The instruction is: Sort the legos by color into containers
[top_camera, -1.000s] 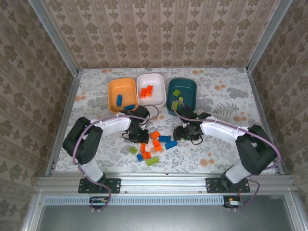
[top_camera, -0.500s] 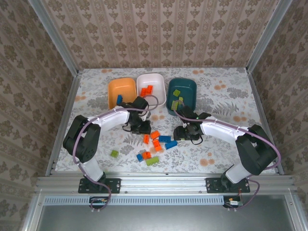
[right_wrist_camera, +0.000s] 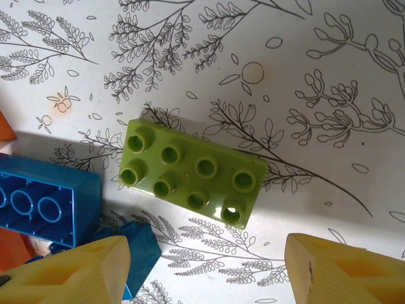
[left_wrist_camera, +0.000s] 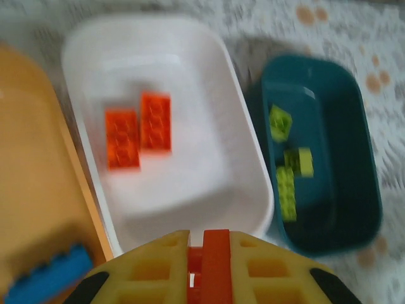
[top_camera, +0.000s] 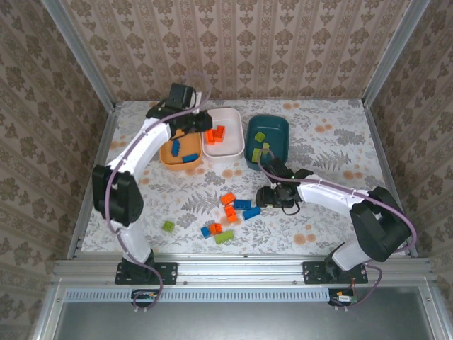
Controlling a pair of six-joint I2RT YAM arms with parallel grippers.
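Clamping an orange brick tight between its yellow fingers, the left gripper is closed on its catch and hanging right above the near rim of the white tub. Just ahead of the fingertips, down in that tub, two orange bricks lie flat side by side. Off to the gripper's right sits the dark teal tub, three lime green bricks in its bottom; off to its left, the orange tub, a blue brick showing at the near corner, though that wrist view is blurred. Over to the right gripper: jaws spread wide, nothing held, low over the flowered table. Dead ahead of the gap lies a lime green brick, eight studs up, flat on the table and touching neither finger. On the left-finger side a second blue brick shows round hollows, with a darker blue piece tucked just beside that fingertip and a sliver of orange at the edge. From above, further out on that same side, the loose bricks are scattered in orange, blue and lime, with one lime brick lying well apart from the rest
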